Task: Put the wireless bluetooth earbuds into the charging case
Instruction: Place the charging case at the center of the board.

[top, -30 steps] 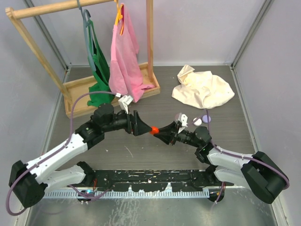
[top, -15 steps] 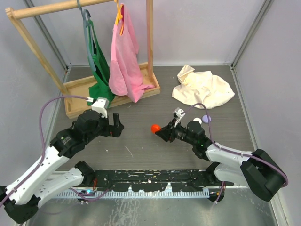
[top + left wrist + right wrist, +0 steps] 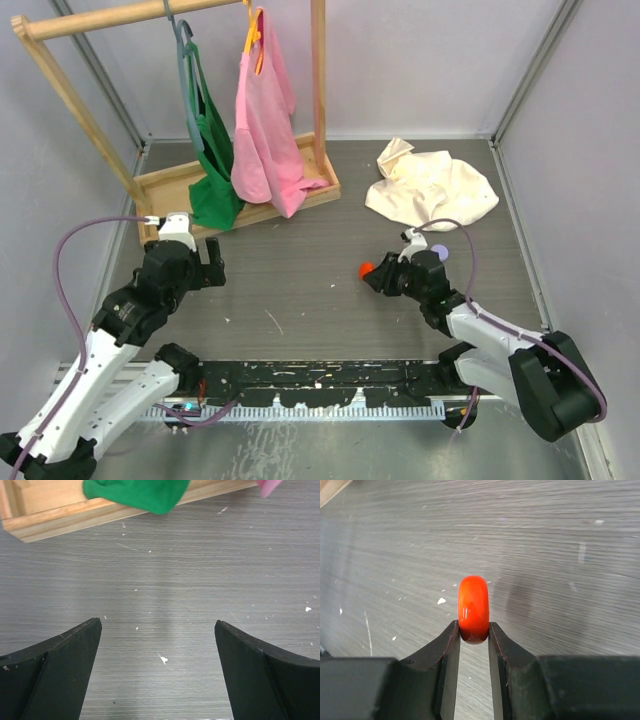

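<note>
A round red charging case (image 3: 473, 607) stands on edge between my right fingertips, above the grey table; the lid looks closed. From above, the red case (image 3: 367, 268) shows at the tip of my right gripper (image 3: 373, 272), right of the table's middle. My right gripper (image 3: 473, 630) is shut on the case. Far to the left, near the wooden rack, my left gripper (image 3: 208, 265) is open. In the left wrist view the left gripper (image 3: 157, 622) has only bare table between its wide-apart fingers. The earbuds are out of view.
A wooden clothes rack base (image 3: 240, 200) stands at the back left with a green garment (image 3: 210, 150) and a pink garment (image 3: 265, 120) hanging. A crumpled cream cloth (image 3: 430, 185) lies at the back right. A lilac disc (image 3: 441, 252) peeks out behind my right wrist.
My left gripper moved away from the red case, opened wide and drew back to the left. My right gripper moved to the right with the case still in it.
</note>
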Controlling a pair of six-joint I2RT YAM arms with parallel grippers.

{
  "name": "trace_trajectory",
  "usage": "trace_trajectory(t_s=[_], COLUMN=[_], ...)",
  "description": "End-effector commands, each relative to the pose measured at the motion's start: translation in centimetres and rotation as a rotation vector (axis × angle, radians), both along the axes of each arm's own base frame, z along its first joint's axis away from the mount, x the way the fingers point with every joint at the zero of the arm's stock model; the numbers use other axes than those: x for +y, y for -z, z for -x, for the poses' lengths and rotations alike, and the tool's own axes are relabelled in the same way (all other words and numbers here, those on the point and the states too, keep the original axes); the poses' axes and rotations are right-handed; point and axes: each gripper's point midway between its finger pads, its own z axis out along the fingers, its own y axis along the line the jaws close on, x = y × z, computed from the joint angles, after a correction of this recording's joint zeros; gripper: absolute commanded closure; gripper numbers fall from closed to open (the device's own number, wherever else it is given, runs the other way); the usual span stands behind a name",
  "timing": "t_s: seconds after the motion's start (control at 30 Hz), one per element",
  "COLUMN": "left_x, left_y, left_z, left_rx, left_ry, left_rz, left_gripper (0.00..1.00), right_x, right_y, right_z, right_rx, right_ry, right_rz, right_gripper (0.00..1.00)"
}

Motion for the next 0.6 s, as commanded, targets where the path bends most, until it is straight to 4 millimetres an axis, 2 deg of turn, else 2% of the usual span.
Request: trace_trajectory(t_s=[0.0, 0.23, 0.37, 0.43, 0.57], left_x=[1.2, 1.7, 2.0, 2.0, 2.1], left_y=[-0.4, -0.7, -1.1, -1.4, -1.6], left_z=[-0.5, -0.6, -0.6, -0.6, -0.5], left_rx=[-0.033, -0.048, -0.070, -0.084, -0.095], left_ry=[-0.031, -0.048, -0.063, -0.063, -0.065], left_rz=[0.012, 0.070, 0.098, 0.112, 0.120], left_gripper=[0.02, 0.02, 0.02, 0.02, 0.02], right_x=[-2.7, -7.1, -9.1, -9.9, -10.7], right_y=[0.0, 2.7, 3.6, 3.8, 4.1], right_z=[-1.5, -2.7, -3.2, -3.4, -3.6], right_rx=[0.035, 0.155, 0.193, 0.205, 0.218], right_ry=[0.164, 0.361, 0.449, 0.485, 0.528], right_rz=[-0.021, -0.021, -0.036, -0.045, -0.044], right_gripper=[0.98, 0.95, 0.92, 0.88, 0.72])
